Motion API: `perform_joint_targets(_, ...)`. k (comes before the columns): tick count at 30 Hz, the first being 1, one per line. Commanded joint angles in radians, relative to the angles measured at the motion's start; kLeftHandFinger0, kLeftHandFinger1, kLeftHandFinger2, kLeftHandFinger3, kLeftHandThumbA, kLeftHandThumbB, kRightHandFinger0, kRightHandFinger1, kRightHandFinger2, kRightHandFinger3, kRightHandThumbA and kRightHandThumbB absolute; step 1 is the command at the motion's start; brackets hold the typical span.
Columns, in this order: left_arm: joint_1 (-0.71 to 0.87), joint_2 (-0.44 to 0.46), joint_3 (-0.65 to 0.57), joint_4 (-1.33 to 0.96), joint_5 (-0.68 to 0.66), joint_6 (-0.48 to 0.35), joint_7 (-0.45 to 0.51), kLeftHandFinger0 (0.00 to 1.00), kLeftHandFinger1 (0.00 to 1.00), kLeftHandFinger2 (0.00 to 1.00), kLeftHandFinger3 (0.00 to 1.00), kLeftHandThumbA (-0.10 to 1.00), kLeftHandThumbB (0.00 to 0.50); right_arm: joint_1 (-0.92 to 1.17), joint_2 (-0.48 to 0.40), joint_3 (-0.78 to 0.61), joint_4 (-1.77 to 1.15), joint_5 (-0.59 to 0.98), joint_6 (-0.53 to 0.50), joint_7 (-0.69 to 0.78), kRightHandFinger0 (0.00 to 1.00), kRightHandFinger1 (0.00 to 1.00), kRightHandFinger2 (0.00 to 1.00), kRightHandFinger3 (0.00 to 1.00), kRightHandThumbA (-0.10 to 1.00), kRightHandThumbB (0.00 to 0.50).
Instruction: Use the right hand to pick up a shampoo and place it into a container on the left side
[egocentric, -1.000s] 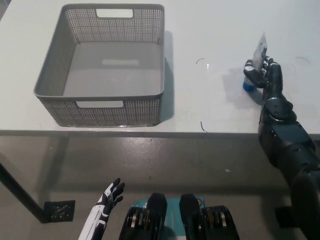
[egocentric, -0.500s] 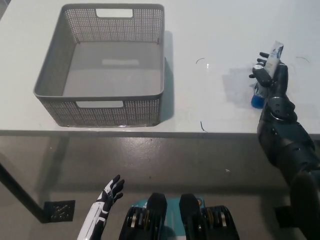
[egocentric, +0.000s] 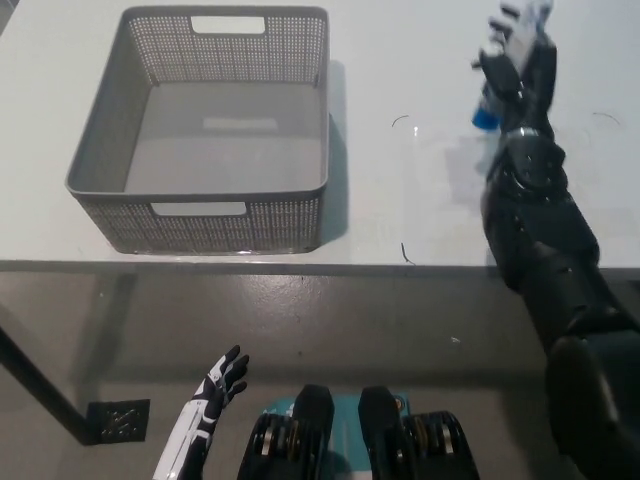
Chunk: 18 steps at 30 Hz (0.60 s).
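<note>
The shampoo bottle (egocentric: 503, 62), white with a blue cap at its lower end, sits inside the right hand (egocentric: 518, 66), above the table (egocentric: 420, 190) and well right of the gray basket (egocentric: 215, 130). Since a moment ago, hand and bottle have risen and shifted toward the basket. Its fingers are clamped around the bottle. The left hand (egocentric: 222, 384) rests low, fingers spread.
</note>
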Motion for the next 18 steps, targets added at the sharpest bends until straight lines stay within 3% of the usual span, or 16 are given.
perform_joint_targets(1, -0.015, 0.004, 0.013, -0.003, -0.003, -0.026, 0.003, 1.00, 1.00, 1.00, 1.00, 1.00, 0.070, -0.060, 0.047, 0.066, -0.219, -0.043, -0.050, 0.047, 0.00, 0.24, 0.66, 0.73, -0.10, 0.110)
perform_joint_targets(4, -0.017, 0.006, 0.011, 0.002, 0.003, -0.034, 0.003, 1.00, 1.00, 1.00, 1.00, 1.00, 0.070, -0.041, 0.094, 0.123, -0.376, -0.067, 0.019, 0.062, 0.00, 0.22, 0.60, 0.70, -0.10, 0.122)
perform_joint_targets(5, -0.018, 0.007, 0.011, 0.003, 0.005, -0.033, 0.003, 1.00, 1.00, 1.00, 1.00, 1.00, 0.068, -0.039, 0.109, 0.134, -0.406, -0.061, 0.033, 0.073, 0.00, 0.24, 0.62, 0.71, -0.10, 0.149)
perform_joint_targets(9, -0.023, 0.012, 0.007, 0.010, -0.005, -0.037, -0.009, 1.00, 1.00, 1.00, 1.00, 1.00, 0.080, -0.045, 0.158, 0.177, -0.452, -0.054, 0.046, 0.097, 0.00, 0.29, 0.68, 0.74, -0.10, 0.129)
perform_joint_targets(11, -0.019, 0.012, 0.004, 0.003, -0.014, -0.020, -0.017, 1.00, 1.00, 1.00, 1.00, 1.00, 0.101, -0.049, 0.185, 0.197, -0.464, -0.071, 0.071, 0.076, 0.00, 0.29, 0.68, 0.73, -0.10, 0.157)
perform_joint_targets(12, -0.018, 0.013, 0.004, 0.002, -0.015, -0.016, -0.019, 1.00, 1.00, 1.00, 1.00, 1.00, 0.096, -0.052, 0.194, 0.209, -0.467, -0.084, 0.087, 0.064, 0.02, 0.34, 0.67, 0.71, -0.10, 0.173)
perform_joint_targets(13, -0.016, 0.010, 0.006, -0.002, -0.014, -0.010, -0.015, 1.00, 1.00, 1.00, 1.00, 1.00, 0.093, -0.057, 0.209, 0.222, -0.469, -0.096, 0.104, 0.057, 0.01, 0.27, 0.62, 0.67, -0.10, 0.167)
perform_joint_targets(15, -0.016, 0.008, 0.008, -0.004, -0.013, -0.006, -0.012, 1.00, 1.00, 1.00, 1.00, 1.00, 0.086, -0.066, 0.227, 0.231, -0.453, -0.086, 0.109, 0.069, 0.00, 0.15, 0.60, 0.66, -0.10, 0.138)
perform_joint_targets(18, -0.017, 0.007, 0.006, -0.004, -0.013, -0.005, -0.013, 1.00, 1.00, 1.00, 1.00, 1.00, 0.091, -0.091, 0.268, 0.253, -0.396, -0.094, 0.101, 0.071, 0.00, 0.20, 0.68, 0.59, -0.10, 0.143)
